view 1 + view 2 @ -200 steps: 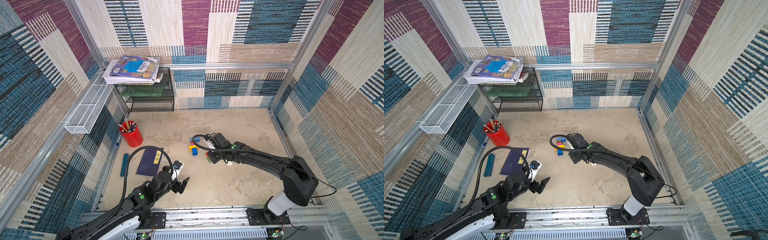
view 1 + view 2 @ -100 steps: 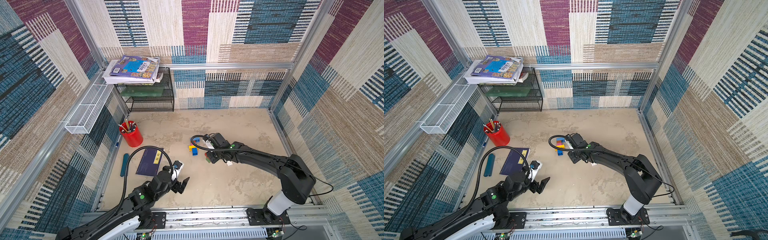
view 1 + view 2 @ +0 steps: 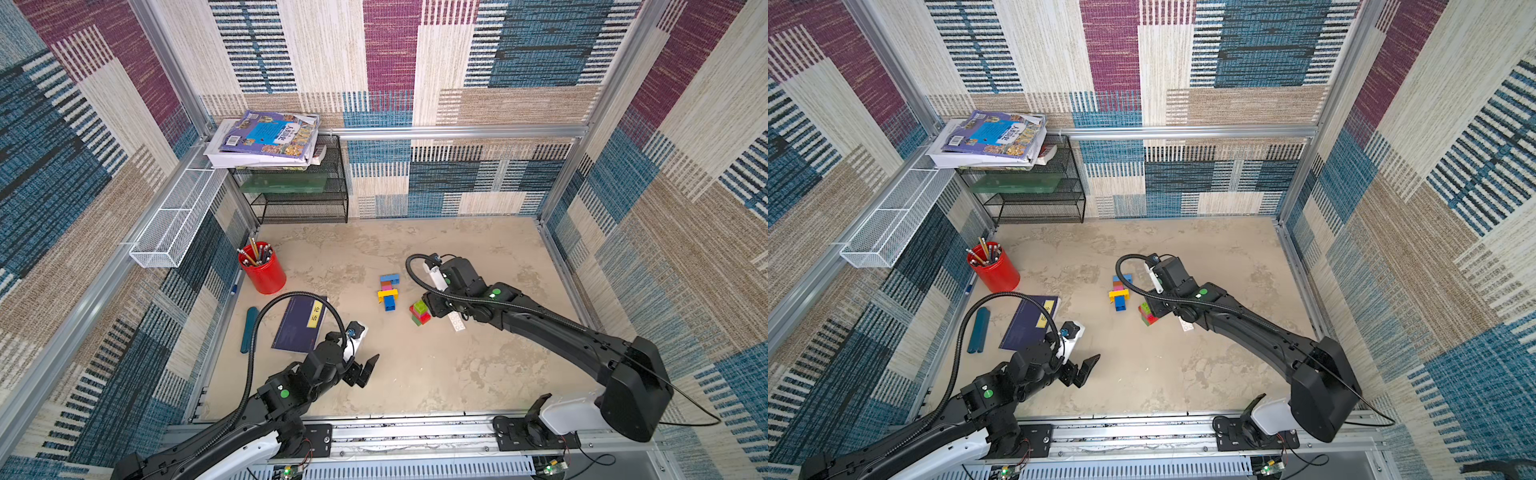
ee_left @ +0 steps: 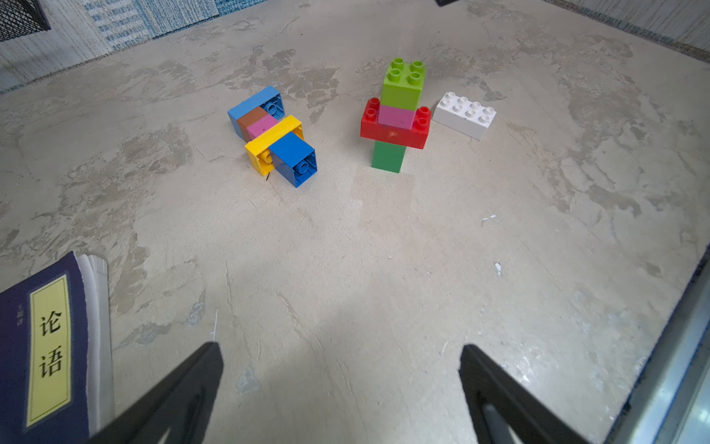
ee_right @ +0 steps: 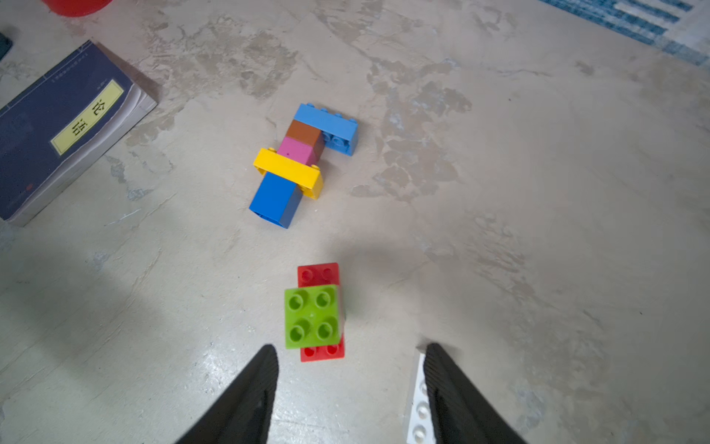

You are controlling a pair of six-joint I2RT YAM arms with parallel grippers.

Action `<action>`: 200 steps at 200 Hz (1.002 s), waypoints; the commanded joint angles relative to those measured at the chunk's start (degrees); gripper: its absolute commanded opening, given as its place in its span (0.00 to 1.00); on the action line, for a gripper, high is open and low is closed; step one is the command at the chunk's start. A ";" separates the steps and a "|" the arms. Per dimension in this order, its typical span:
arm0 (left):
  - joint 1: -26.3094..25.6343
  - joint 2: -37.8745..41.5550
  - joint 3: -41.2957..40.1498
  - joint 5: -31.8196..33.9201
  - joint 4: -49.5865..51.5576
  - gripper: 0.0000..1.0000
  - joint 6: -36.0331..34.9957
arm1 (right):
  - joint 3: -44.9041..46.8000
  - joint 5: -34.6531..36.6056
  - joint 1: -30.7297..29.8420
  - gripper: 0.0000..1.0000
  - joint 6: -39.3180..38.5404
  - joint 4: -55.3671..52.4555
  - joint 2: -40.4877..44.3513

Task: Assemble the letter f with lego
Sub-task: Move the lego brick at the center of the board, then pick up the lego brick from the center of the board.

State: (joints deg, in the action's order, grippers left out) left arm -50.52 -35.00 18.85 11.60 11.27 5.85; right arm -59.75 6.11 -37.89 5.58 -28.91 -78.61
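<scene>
right gripper [image 5: 349, 348]: jaws parted, empty | upright stack [image 5: 313, 317]: just left of the jaws, free-standing | white brick [image 5: 418, 407]: flat, right of stack, partly under this gripper, long axis far-left to near-right | left gripper [image 4: 340, 350]: wide, empty, near side, well apart | nearer: right

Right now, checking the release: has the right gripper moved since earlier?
Yes. The right gripper drew back from the lying lego figure, rightward in a top view.

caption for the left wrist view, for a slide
Open left hand faces a lego assembly lying flat, an upright lego stack, and a white brick beside it.
</scene>
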 commanded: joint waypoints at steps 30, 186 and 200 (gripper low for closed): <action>0.02 -1.34 0.95 -1.00 -1.11 0.99 -0.09 | 5.95 1.53 6.60 0.63 5.99 -3.09 2.33; -0.03 -1.81 0.93 -0.89 -1.25 0.99 -0.05 | 6.00 0.06 8.58 0.47 5.14 1.53 -13.85; -0.01 -1.80 0.97 -0.84 -1.30 0.99 -0.13 | 6.03 -0.29 8.77 0.47 4.97 1.73 -14.27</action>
State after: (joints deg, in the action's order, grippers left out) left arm -50.52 -36.75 19.44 11.16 11.14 5.85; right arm -53.71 7.01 -29.36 11.03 -29.28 -92.31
